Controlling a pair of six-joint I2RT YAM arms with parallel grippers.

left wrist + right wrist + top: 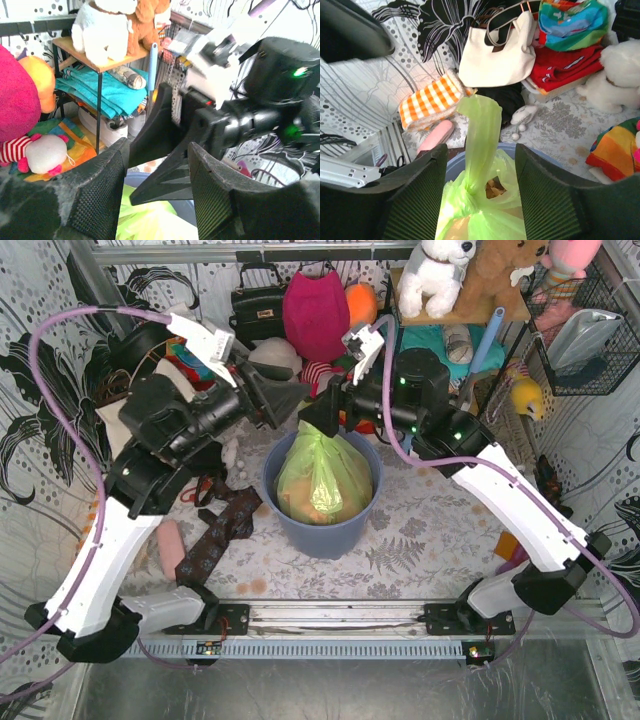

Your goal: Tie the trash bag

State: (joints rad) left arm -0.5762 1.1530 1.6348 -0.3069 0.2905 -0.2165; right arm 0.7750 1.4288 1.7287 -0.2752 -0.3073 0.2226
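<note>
At the table's centre, the trash bag sits in a blue-grey bin. Its long axis is upright, tapering to a gathered neck. From the neck a flat strip of green plastic rises between the spread jaws of the right gripper; neither pad visibly pinches it. Beside it hovers the left gripper, jaws also spread and holding nothing.

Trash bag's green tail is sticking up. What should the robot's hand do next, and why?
Probably close the right hand on the tail and pull up. The hand is open with the tail standing between its fingers, and the trash bag looks only loosely twisted at the neck.
</note>
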